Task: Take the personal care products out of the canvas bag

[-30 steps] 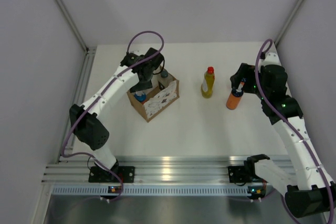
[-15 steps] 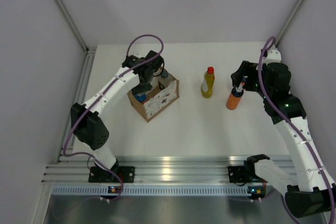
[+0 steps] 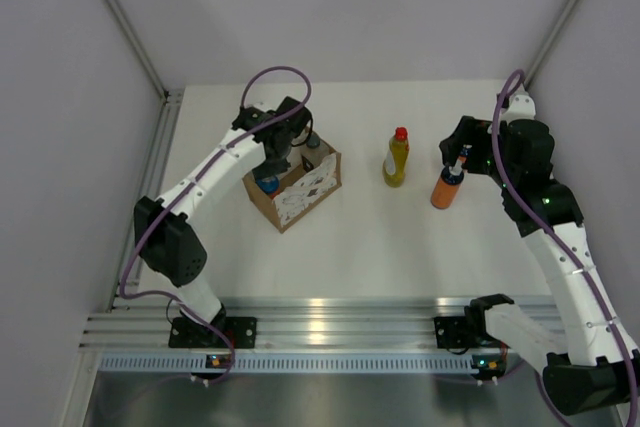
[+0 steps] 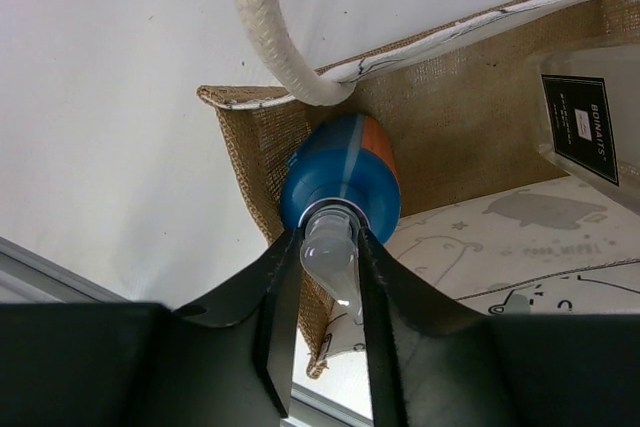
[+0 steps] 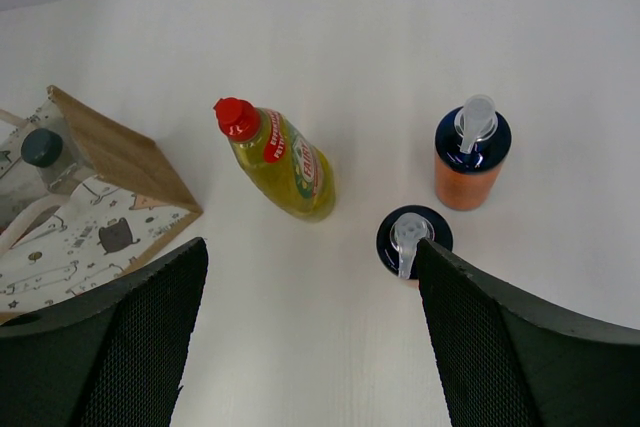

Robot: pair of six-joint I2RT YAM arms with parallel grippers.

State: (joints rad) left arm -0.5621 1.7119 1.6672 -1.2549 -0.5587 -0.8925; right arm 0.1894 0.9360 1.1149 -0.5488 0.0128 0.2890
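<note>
The canvas bag [image 3: 300, 192] stands left of centre; in the left wrist view its tan wall [image 4: 460, 137] and cream handle [image 4: 262, 17] show. My left gripper [image 3: 272, 160] [image 4: 330, 247] reaches into the bag and is shut on the clear pump of an orange bottle with a blue top [image 4: 340, 182]. A clear-whitish bottle [image 4: 590, 117] stands beside it in the bag; its dark grey cap [image 5: 42, 147] shows in the right wrist view. A yellow bottle with a red cap [image 3: 396, 157] [image 5: 290, 162] and two orange bottles [image 5: 470, 152] [image 5: 413, 237] stand on the table. My right gripper [image 3: 455, 152] [image 5: 310, 277] is open and empty above them.
A metal rail [image 3: 165, 147] runs along the table's left edge, and grey walls close in the back and sides. Bare white tabletop [image 3: 380, 247] lies between the bag, the standing bottles and the arm bases.
My left gripper has stayed over the bag's left side. My right arm has barely moved. The bottles on the table have not moved.
</note>
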